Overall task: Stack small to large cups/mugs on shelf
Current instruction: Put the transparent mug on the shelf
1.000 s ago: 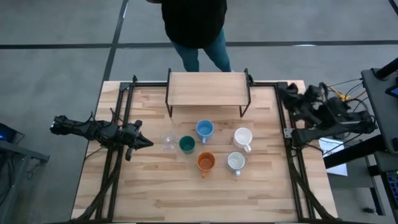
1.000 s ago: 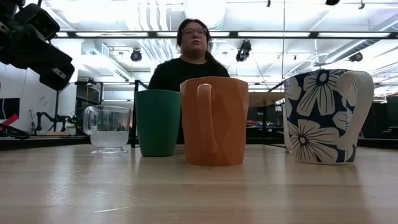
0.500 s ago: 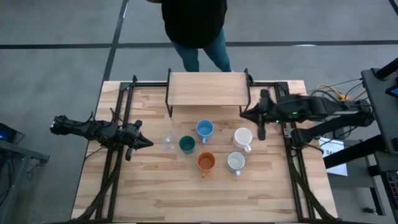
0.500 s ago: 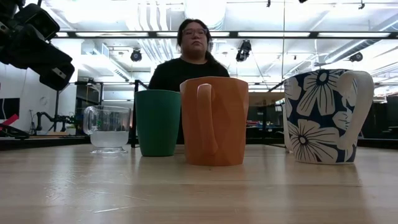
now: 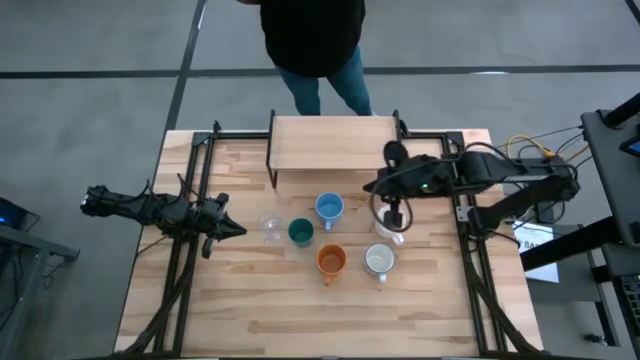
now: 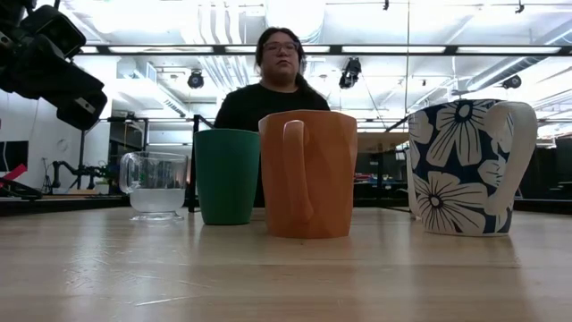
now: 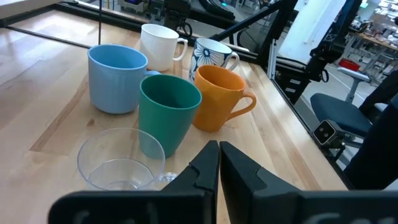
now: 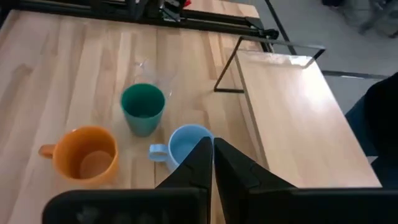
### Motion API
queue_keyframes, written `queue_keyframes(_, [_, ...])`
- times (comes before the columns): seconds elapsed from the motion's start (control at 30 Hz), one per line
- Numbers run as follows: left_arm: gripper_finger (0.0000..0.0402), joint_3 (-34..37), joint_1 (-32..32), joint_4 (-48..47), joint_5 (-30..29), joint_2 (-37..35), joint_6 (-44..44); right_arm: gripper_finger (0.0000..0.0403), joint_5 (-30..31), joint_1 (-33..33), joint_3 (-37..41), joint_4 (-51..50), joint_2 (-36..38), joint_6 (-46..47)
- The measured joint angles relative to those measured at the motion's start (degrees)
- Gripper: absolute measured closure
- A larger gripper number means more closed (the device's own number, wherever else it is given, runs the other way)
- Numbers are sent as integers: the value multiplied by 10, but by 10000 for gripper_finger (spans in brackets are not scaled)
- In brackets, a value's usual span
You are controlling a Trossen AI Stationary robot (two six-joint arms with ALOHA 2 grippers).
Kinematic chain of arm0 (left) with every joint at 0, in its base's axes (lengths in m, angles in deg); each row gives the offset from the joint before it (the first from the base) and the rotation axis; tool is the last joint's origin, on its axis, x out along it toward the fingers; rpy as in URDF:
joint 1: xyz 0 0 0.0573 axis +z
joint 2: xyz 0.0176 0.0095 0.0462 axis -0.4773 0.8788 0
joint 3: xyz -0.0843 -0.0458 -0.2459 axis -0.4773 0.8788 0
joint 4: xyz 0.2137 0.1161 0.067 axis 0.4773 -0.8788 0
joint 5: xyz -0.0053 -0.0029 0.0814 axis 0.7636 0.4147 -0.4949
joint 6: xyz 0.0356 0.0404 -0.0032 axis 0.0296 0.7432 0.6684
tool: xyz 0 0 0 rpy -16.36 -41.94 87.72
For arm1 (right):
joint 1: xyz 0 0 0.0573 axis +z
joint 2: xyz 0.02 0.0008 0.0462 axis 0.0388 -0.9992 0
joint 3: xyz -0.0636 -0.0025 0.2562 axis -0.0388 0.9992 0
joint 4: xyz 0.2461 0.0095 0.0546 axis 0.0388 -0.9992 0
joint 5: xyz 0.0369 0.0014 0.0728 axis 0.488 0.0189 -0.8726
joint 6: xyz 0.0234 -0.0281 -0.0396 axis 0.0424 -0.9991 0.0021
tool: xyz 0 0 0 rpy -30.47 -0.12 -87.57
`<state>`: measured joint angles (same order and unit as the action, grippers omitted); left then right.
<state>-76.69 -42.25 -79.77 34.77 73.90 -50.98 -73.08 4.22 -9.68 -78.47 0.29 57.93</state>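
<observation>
Six vessels stand on the table in front of the shelf [image 5: 333,143]: a clear glass [image 5: 270,227], a dark green cup [image 5: 300,232], a light blue mug [image 5: 329,208], an orange mug [image 5: 331,261], a white mug [image 5: 390,225] and a flower-patterned grey-white mug [image 5: 379,260]. Each rests on its base. My left gripper [image 5: 238,230] is shut and empty, just left of the glass [image 7: 121,160]. My right gripper [image 5: 372,188] is shut and empty, held above the table between the blue mug [image 8: 189,142] and the white mug, with the arm reaching over the white mug.
A person [image 5: 315,40] stands at the table's far edge behind the shelf and shows behind the cups in the low view [image 6: 277,80]. Black frame rails run along the table's left [image 5: 185,250] and right [image 5: 470,260] sides. Bare wood lies in front of the mugs [image 5: 330,320].
My right arm has swung out from its folded place at the table's right edge toward the left, over the table, and its gripper now stands above the white mug near the blue mug. The cups have not moved.
</observation>
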Motion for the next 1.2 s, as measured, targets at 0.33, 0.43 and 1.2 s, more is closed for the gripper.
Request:
queue_keyframes(0.33, [402, 0, 0, 0, 0, 0, 0, 393, -107, -10, -94, -27, -137, 56])
queue_keyframes(0.43, [402, 0, 0, -1, 0, 0, 0, 393, -111, -10, -151, -27, -187, 57])
queue_keyframes(1.2, [402, 0, 0, 0, 0, 0, 0, 393, -114, -45, -505, -86, -451, 150])
